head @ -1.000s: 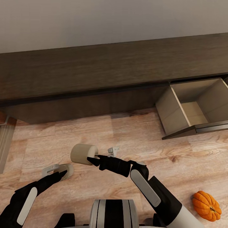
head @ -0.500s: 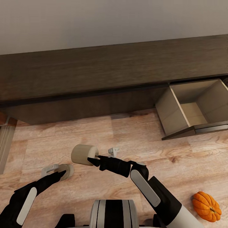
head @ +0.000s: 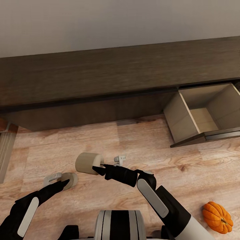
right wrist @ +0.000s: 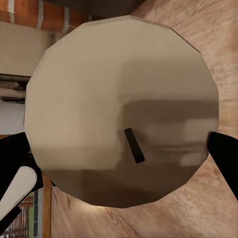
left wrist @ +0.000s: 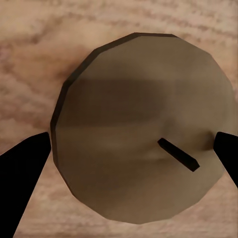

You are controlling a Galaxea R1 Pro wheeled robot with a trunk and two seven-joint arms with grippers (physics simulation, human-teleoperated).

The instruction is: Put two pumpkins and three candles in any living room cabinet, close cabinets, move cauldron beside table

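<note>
**Two candles in hand's reach, one open drawer waiting**

The right gripper [head: 97, 167] is clamped on a candle [head: 87, 163], held sideways just left of centre in the head view; in the right wrist view its wick end [right wrist: 123, 115] faces the camera with a dark finger at each edge. The left gripper [head: 67, 181] sits at lower left over a second candle [head: 71, 180] standing on the wood floor [head: 140, 146]; in the left wrist view its fingers [left wrist: 25, 173] flank the candle [left wrist: 144, 129] right at its edges, so it looks closed on it.

These candles look like stiff, light, smooth cylinders, likely to slip or roll, so a squeeze across the round wall at mid-height should suit best.

The cabinet [head: 116, 76] runs across the upper frame, its open drawer [head: 203, 116] at the right edge, well apart from both candles. A pumpkin [head: 217, 216] lies on the floor at lower right.
</note>
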